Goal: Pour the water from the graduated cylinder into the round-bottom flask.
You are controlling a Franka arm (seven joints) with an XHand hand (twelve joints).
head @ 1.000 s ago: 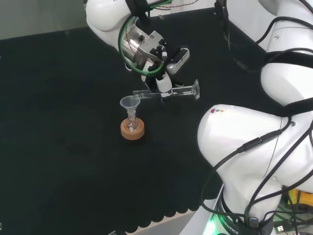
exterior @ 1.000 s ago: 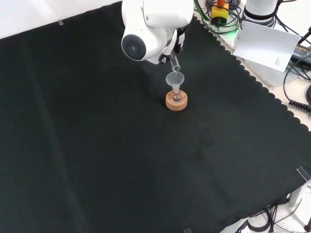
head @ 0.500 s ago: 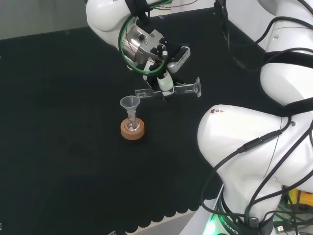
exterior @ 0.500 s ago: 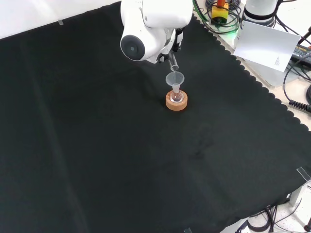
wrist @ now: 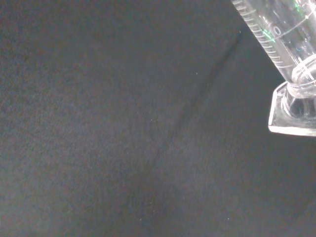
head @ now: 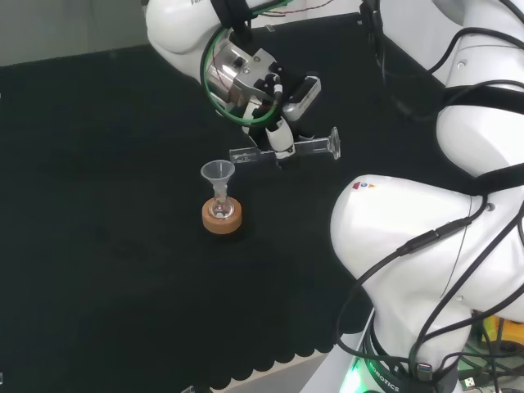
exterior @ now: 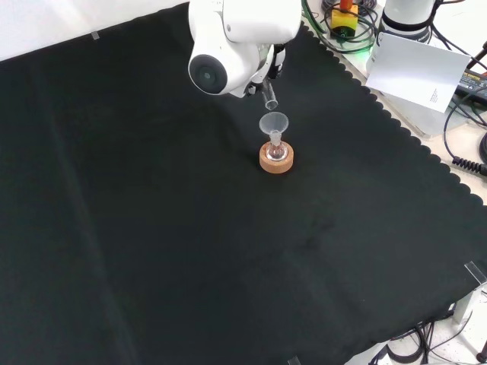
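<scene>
Since a second ago my hand (head: 274, 123) has moved the graduated cylinder (head: 282, 150) slightly right in the head view, its mouth now clear of the funnel (head: 217, 173). Fingers curl around the near-horizontal cylinder just below the palm, centre-top of frame. Lower left, the round-bottom flask (head: 220, 210) sits in its cork ring (exterior: 275, 160)

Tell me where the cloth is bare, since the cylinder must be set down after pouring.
In the front view the cloth is bare left of and below the cork ring holding the flask and funnel. It is crowded there, where the hand holds the cylinder beside the funnel.
</scene>
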